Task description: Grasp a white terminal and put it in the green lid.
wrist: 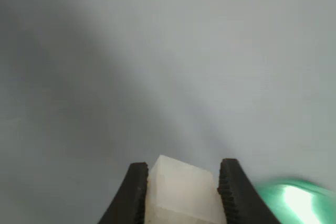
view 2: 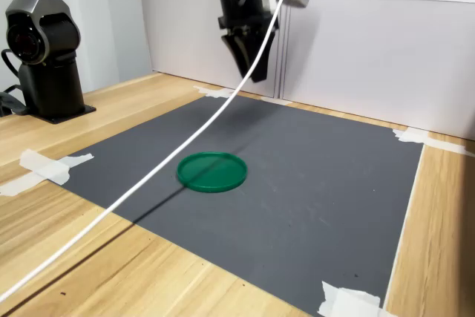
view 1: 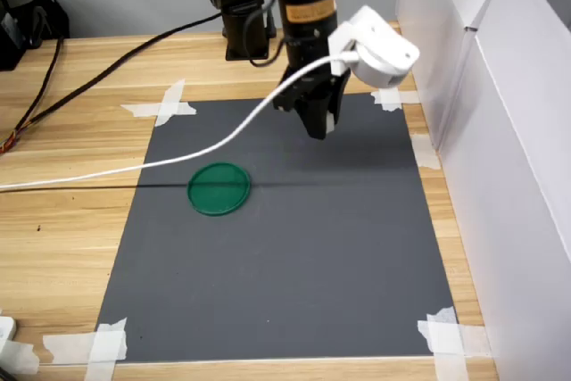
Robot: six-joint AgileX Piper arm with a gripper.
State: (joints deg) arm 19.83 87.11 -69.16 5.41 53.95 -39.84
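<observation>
1. In the wrist view, the gripper (wrist: 181,192) had its two black ribbed fingers (wrist: 131,195) clamped on the white terminal (wrist: 181,190), which sat between them at the lower centre of the frame.
2. In the first exterior view, the gripper (view 1: 318,122) hung above the dark grey mat (view 1: 339,256), in the upper centre of the frame, clear of the surface.
3. The green lid (view 1: 219,188) lay flat on the mat, left of centre in the first exterior view, well apart from the gripper and lower in the frame.
4. In the second exterior view, the gripper (view 2: 252,64) stood near the top centre, and the green lid (view 2: 212,171) lay below it near the middle of the frame.
5. A white cable (view 1: 196,154) ran from the wrist camera (view 1: 379,49) down toward the left edge of the first exterior view, passing just above the lid.
6. In the wrist view, a blurred green patch (wrist: 294,200) showed at the lower right corner; whether it was the lid could not be told for certain.
7. White tape strips (view 1: 161,106) held the mat's corners to the wooden table (view 1: 71,229).
</observation>
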